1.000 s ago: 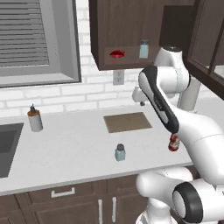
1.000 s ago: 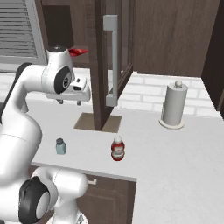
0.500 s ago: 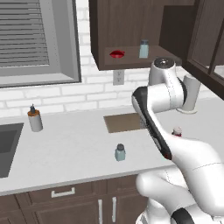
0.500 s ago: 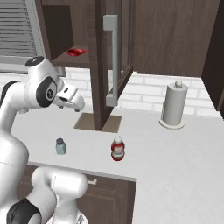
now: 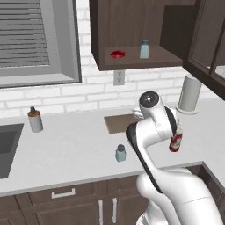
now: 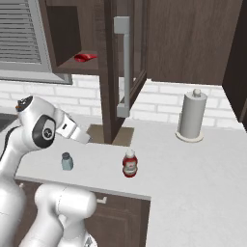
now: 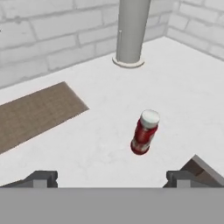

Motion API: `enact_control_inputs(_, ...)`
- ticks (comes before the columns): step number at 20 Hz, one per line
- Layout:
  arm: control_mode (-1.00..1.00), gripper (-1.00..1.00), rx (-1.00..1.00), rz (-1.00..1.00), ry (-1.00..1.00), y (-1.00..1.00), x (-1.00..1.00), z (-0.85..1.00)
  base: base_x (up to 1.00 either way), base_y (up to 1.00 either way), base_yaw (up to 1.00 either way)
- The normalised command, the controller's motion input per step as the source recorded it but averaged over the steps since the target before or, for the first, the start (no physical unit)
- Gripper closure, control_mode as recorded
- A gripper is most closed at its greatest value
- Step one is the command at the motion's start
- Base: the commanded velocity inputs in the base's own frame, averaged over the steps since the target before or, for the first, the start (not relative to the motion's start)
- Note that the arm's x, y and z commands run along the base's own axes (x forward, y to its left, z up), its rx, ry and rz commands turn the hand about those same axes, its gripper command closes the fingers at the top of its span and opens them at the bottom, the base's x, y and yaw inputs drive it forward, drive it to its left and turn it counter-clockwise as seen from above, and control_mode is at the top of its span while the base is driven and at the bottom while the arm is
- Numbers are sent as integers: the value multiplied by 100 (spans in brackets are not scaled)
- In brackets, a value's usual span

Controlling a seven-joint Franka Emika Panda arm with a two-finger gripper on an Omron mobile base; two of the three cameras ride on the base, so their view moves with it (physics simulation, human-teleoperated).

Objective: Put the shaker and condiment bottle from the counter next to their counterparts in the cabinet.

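The condiment bottle [image 7: 145, 132] is shown standing upright on the counter [image 7: 105, 148], well apart from the brown mat [image 7: 35, 114] and nearer the front edge than the paper towel roll [image 7: 131, 30]. The shaker [image 6: 67, 161] is seen farther along the same counter, apart from the bottle.

In the hand view the gripper [image 7: 113, 178] is held above the surface with its jaws spread wide and nothing between them; only the two fingertips [image 7: 41, 178] are shown at the lower edge. The bottle lies ahead of the jaws, slightly toward one fingertip rather than centred in the gap, and is not yet enclosed.

A tall, narrow bottle is judged easy to tip: a descent that is off-centre could bring one finger onto the white cap or shoulder and knock the bottle over, possibly rolling it toward the counter edge. A grip taken too high on the cap could also slip. How much height remains is hard to judge from these views.

In the cabinet [image 5: 132, 26], the counterparts, a blue shaker [image 5: 144, 49] and a low red item [image 5: 117, 54], are seen on the shelf.
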Motion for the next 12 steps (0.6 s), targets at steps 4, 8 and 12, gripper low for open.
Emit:
enact_control_inputs(4,-100,-100,-4,-26,-18,-44,0,-65,0,0,0)
enact_control_inputs(8,-100,-100,0,-7,-4,-38,-22,-32,0,0,0)
enact_control_inputs(12,-100,-100,1,0,-14,-43,0,-46,0,0,0)
